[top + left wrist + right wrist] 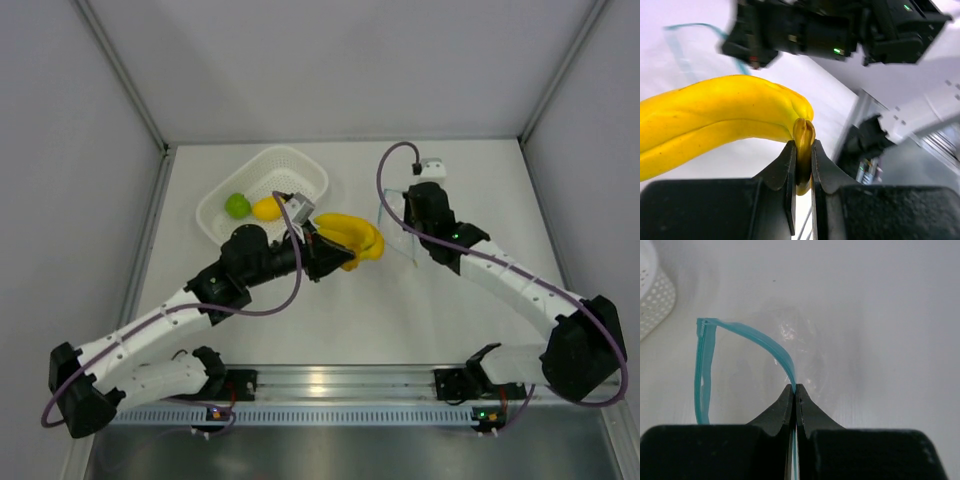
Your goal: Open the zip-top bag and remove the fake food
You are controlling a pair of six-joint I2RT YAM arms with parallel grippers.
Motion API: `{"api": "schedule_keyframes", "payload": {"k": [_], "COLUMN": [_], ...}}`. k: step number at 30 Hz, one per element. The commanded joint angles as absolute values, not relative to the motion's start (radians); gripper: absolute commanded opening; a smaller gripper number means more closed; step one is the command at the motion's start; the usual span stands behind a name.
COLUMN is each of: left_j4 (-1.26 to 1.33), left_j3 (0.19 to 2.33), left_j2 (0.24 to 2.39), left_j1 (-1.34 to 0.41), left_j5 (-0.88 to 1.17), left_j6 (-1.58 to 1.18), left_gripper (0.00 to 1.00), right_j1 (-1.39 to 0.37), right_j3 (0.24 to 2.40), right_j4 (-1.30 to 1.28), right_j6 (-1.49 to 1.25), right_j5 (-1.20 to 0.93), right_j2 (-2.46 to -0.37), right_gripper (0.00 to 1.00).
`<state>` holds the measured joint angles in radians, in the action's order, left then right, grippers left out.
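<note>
My left gripper is shut on the stem end of the yellow banana bunch and holds it above the table, right of the basket. The green ball-like fruit and the yellow-orange oval fruit lie in the white basket. My right gripper is shut on the light blue zip strip of the clear zip-top bag. The bag's mouth gapes open in a loop, and the bag hangs down to the table with nothing showing inside.
The white perforated basket stands at the back left of the table, close to the left wall. The right arm's black links are to the right of the banana bunch. An aluminium rail runs along the near edge.
</note>
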<state>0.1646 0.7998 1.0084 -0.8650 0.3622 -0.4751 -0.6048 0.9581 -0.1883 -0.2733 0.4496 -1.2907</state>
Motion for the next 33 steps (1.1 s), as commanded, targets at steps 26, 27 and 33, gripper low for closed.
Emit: {"api": "schedule_keyframes", "payload": {"k": [26, 27, 33], "left_j4": [-0.370, -0.367, -0.342], "left_j3": [1.270, 1.269, 1.262], "left_j2": [1.598, 1.603, 1.600], "left_j1": [-0.275, -0.276, -0.278], "left_j5": [-0.206, -0.192, -0.101], "left_j6": [-0.693, -0.699, -0.715], "left_gripper": [0.00, 0.00, 0.00], "right_j1": [-0.483, -0.483, -0.485], "right_j3": [0.986, 0.986, 1.003], "right_j4": [-0.302, -0.302, -0.307], "right_j6": [-0.267, -0.267, -0.275], "right_j5": [0.394, 0.394, 0.387], "right_j2": [-1.155, -1.161, -1.218], "right_gripper": [0.00, 0.00, 0.00]}}
